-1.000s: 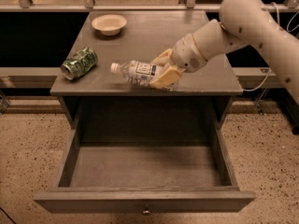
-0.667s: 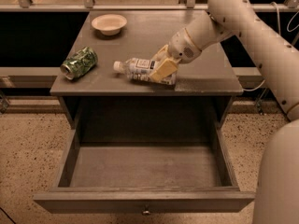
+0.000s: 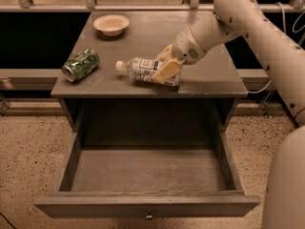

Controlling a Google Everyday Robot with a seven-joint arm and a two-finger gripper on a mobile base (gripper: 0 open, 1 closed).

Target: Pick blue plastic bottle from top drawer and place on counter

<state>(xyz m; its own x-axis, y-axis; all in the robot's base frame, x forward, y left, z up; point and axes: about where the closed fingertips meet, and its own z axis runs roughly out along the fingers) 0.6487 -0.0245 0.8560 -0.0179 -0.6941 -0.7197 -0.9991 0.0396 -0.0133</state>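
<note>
The blue plastic bottle [image 3: 141, 68] lies on its side on the counter [image 3: 209, 73], white cap pointing left. My gripper [image 3: 164, 70] is around the bottle's right end, with its tan fingers [image 3: 167, 69] opening around the bottle's body. The bottle rests on or just above the counter surface near the front edge. The top drawer [image 3: 147, 168] is pulled out wide below and holds nothing that I can see. Its round knob [image 3: 149, 217] shows on the front panel.
A crushed green can [image 3: 80, 64] lies on the counter's left side. A shallow cream bowl [image 3: 111, 24] sits at the back left. My white arm [image 3: 257, 27] reaches in from the upper right. Speckled floor surrounds the cabinet.
My arm and gripper moved slightly back and left with the bottle.
</note>
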